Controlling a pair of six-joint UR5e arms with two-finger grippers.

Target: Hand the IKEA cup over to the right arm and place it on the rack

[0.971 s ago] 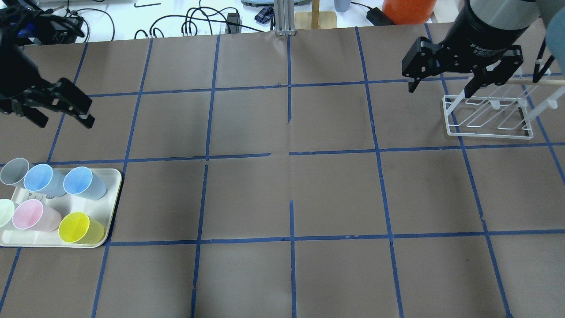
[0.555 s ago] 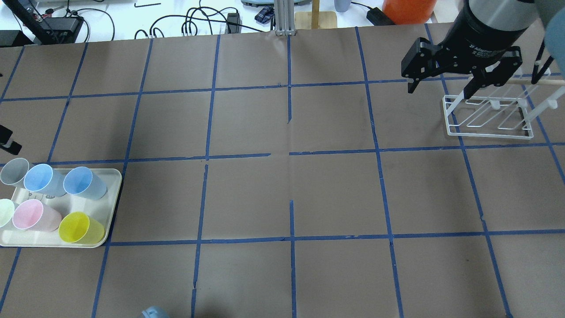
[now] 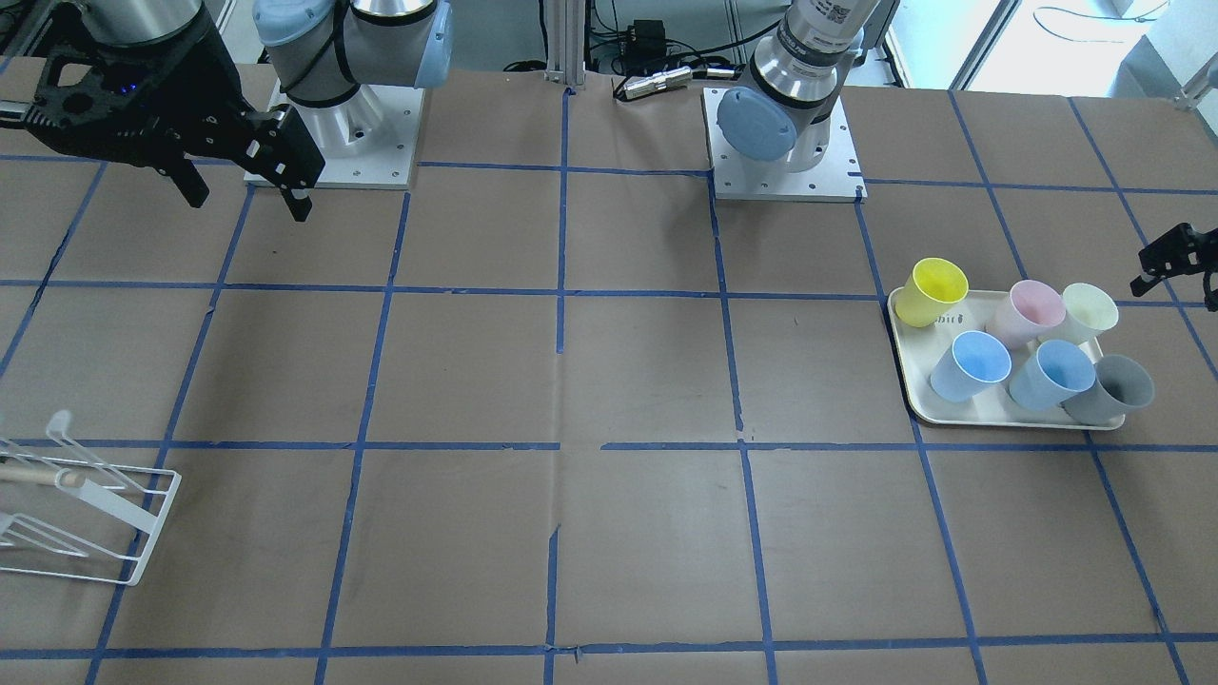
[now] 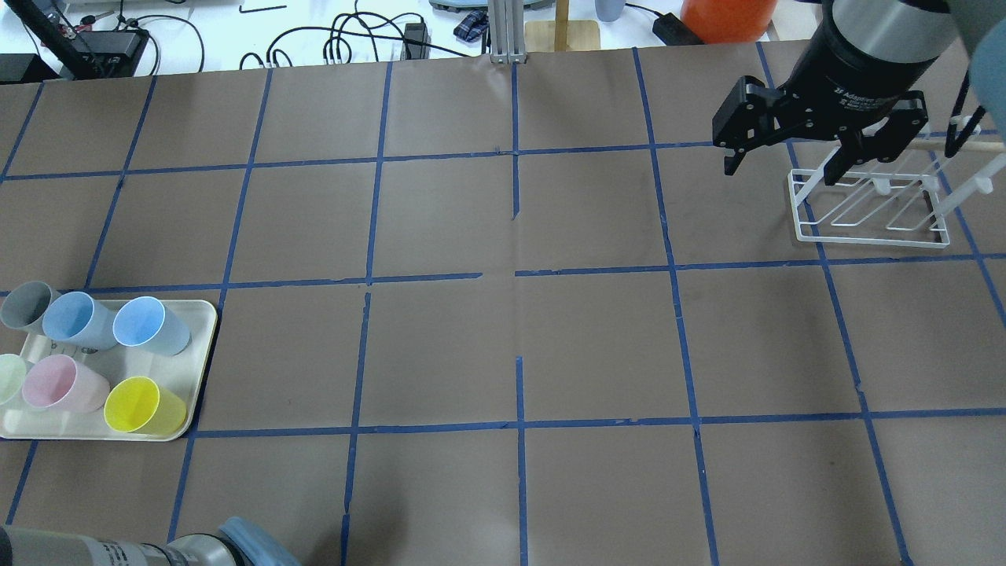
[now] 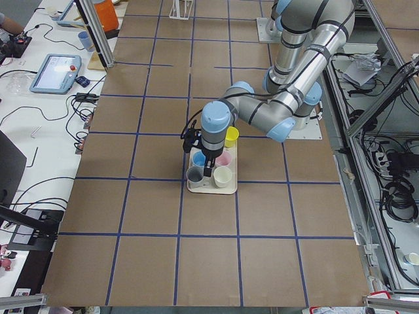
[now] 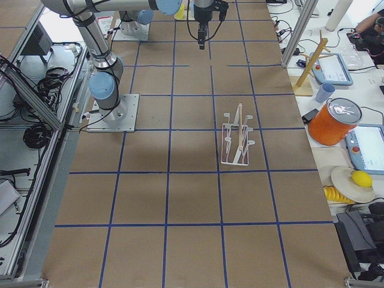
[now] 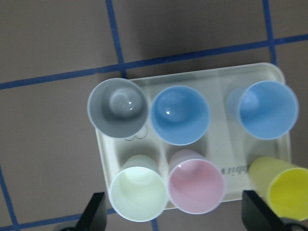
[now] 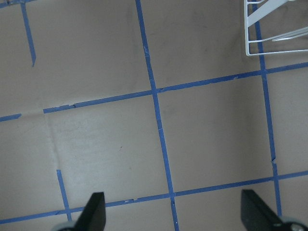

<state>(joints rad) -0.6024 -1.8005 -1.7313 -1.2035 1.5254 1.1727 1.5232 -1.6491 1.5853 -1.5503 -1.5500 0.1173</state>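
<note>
The IKEA cup (image 7: 138,193), pale cream-white, stands upright on the cream tray (image 7: 216,77) next to the pink cup (image 7: 196,187). It also shows in the front view (image 3: 1088,309) and at the overhead view's left edge (image 4: 6,377). My left gripper (image 7: 175,214) is open and empty, hovering above the tray (image 5: 208,163). My right gripper (image 4: 786,167) is open and empty, held high over the table next to the white wire rack (image 4: 868,212). The rack holds nothing and also shows in the right wrist view (image 8: 274,29).
The tray (image 4: 200,346) also holds a grey cup (image 7: 117,107), two blue cups (image 7: 180,114) and a yellow cup (image 7: 284,190). An orange container (image 4: 727,20), cables (image 4: 346,39) and a wooden stand (image 4: 562,31) lie past the far edge. Arm bases (image 3: 785,157) stand on the table.
My left gripper has left the overhead view past its left edge, and the left arm's elbow has come in at the bottom left. The right gripper has barely moved.
</note>
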